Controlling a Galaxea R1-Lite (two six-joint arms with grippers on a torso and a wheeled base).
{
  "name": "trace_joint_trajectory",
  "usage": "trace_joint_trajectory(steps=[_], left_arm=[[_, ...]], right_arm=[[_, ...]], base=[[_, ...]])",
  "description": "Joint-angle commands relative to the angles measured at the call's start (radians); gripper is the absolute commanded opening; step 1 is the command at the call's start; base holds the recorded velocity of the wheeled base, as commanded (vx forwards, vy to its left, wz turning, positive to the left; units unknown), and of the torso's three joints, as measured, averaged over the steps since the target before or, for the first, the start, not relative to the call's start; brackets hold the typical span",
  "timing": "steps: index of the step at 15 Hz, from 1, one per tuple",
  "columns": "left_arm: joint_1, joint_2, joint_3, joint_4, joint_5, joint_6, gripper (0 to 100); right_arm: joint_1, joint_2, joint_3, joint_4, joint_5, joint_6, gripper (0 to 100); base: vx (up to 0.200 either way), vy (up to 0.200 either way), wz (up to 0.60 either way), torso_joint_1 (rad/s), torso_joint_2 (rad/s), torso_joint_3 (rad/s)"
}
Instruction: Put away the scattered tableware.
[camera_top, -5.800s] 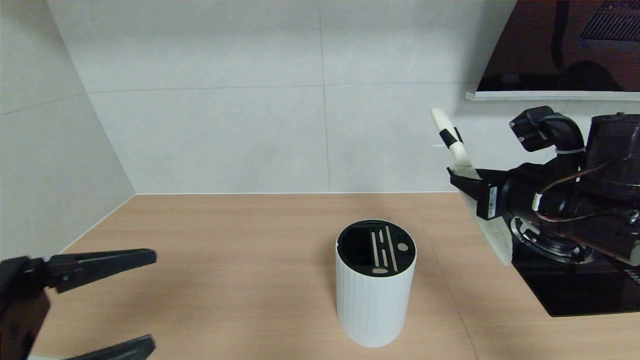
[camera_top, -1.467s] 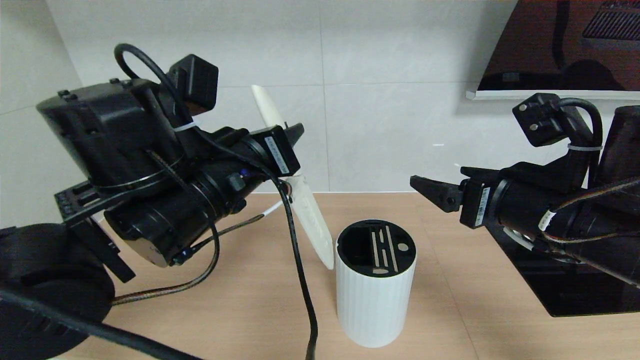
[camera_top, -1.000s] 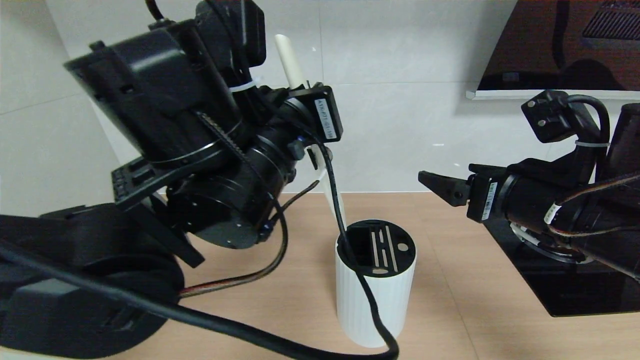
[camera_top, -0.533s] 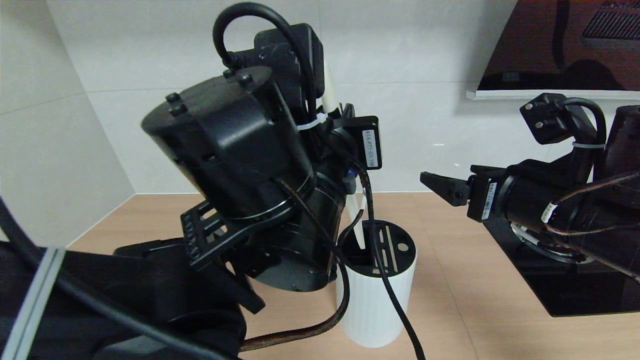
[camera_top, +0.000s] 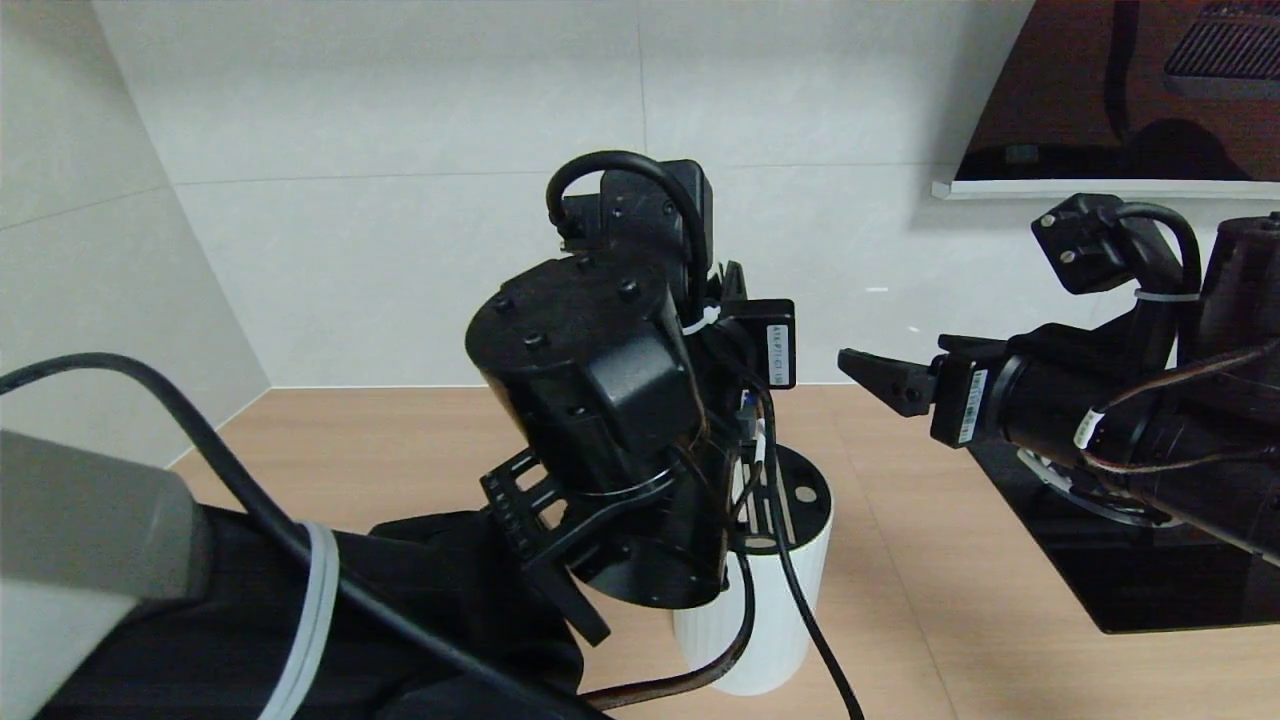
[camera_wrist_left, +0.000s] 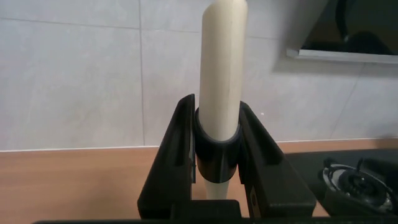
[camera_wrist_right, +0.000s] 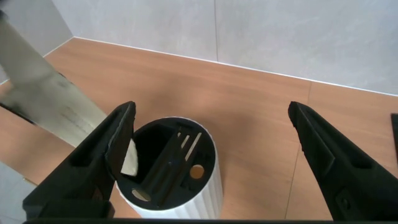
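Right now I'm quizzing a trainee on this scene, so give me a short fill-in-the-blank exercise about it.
The left gripper is shut on the knife by its ____.
The right gripper is ____.
The holder below the knife is ____ in colour.
Missing words: handle; open; white.

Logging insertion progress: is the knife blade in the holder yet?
Tip only: the knife blade dips into the wide opening of the holder, the rest above, handle clamped in the left claw.
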Motion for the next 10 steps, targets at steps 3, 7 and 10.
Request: trace_joint_trajectory(steps=[3, 7, 10], left_arm=[[0.001, 0.027, -0.001, -0.004, 0.000, 0.001, 0], [0.002, 0.037, 0.000, -0.004, 0.002, 0.001, 0], [0.002, 0.061, 0.005, -0.013, 0.002, -0.002, 0]], right_arm=[[-0.001, 0.003, 0.001, 0.000, 0.000, 0.000, 100], [0.001, 0.004, 0.007, -0.004, 0.000, 0.000, 100], [-0.001, 0.004, 0.009, -0.004, 0.000, 0.000, 100]], base=[[0.000, 0.000, 0.00, 0.000, 0.00, 0.000], [0.000, 0.000, 0.00, 0.000, 0.00, 0.000], [0.000, 0.000, 0.00, 0.000, 0.00, 0.000]])
